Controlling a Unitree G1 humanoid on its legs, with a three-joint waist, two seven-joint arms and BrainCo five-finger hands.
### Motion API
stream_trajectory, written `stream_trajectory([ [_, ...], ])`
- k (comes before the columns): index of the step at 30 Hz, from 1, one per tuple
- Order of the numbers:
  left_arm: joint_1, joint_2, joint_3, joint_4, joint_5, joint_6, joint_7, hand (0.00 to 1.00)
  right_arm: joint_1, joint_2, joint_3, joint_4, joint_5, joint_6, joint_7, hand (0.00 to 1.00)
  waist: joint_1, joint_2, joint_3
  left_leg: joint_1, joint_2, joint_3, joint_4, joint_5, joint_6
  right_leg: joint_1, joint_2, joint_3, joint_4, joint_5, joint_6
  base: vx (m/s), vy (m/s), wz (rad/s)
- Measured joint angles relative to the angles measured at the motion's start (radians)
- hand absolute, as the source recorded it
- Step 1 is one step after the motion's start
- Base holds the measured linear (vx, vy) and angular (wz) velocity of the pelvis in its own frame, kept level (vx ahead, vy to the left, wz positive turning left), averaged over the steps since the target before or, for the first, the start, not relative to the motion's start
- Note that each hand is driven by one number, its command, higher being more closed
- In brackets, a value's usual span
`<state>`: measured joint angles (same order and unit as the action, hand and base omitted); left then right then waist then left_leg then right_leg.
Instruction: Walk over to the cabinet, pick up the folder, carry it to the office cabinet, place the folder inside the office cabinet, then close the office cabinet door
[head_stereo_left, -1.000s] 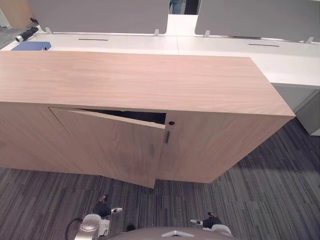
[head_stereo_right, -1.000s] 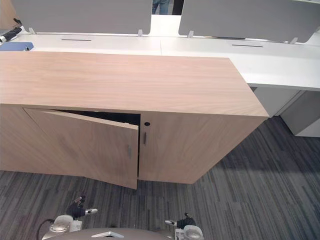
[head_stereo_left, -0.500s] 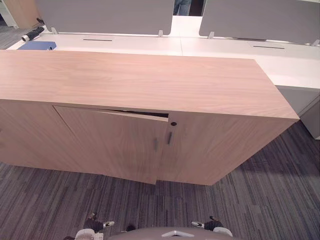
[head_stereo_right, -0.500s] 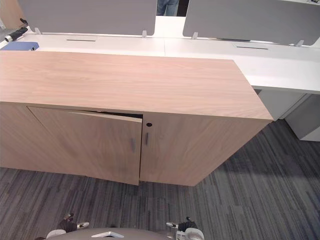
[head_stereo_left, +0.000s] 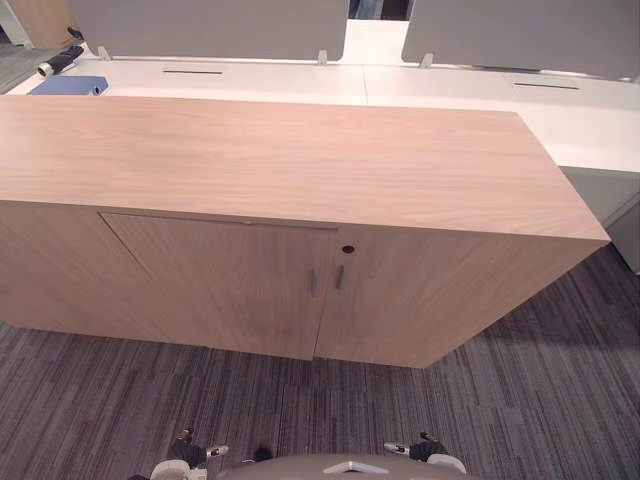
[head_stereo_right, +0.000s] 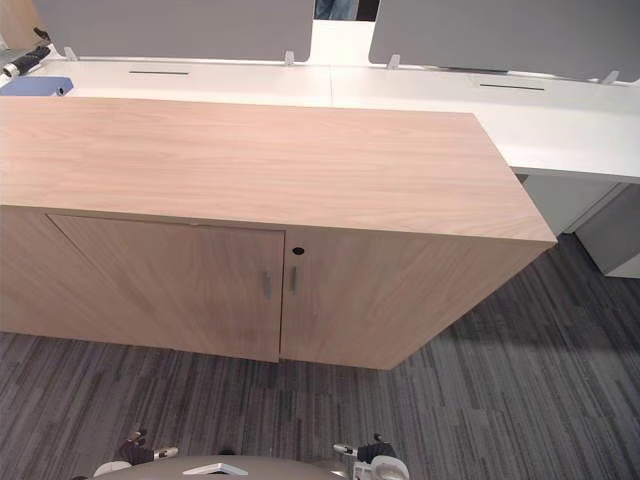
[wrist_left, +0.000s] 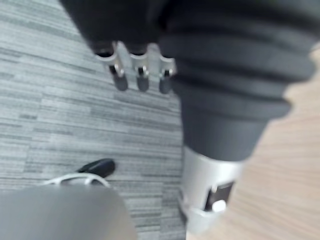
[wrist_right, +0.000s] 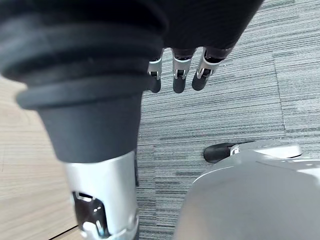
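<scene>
Now the left robot hand hangs low at the robot's side, its fingers loose, straight and empty, above the grey carpet. The right robot hand hangs the same way on the other side, released and holding nothing.

Beyond both hands, on the far side of a strip of carpet, stands the office cabinet, its long axis running left to right. Its left door lies flush with the front, edge to edge with the right door, and the two small handles sit side by side at the seam. That door is nearer the left robot hand and well apart from it.

The folder is in neither hand, so I judge it to be behind the closed door.

Farther back a white bench carries a flat blue item at its far left.

A second ago the left door stood ajar with a dark gap along its top. Half a second ago only a sliver was left, and now there is none. The task looks complete.
</scene>
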<state>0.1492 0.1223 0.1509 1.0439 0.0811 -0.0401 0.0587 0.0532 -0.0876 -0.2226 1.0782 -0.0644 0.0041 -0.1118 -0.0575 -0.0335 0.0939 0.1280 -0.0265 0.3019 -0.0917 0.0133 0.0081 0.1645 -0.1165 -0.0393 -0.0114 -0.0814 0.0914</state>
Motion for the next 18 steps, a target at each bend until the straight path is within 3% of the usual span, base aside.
stream_trajectory([
  [18, 0.0, -0.006, 0.003, 0.01, 0.0, 0.008, 0.0, 0.0, -0.008, -0.001, -0.016, 0.018, 0.0, 0.001, 0.0, 0.0, 0.009, 0.003, 0.022, 0.008, -0.002, -0.018, 0.0, -0.002, -0.002, 0.012, -0.001, -0.013, 0.002, -0.009, 0.003, -0.02, -0.035, 0.02],
])
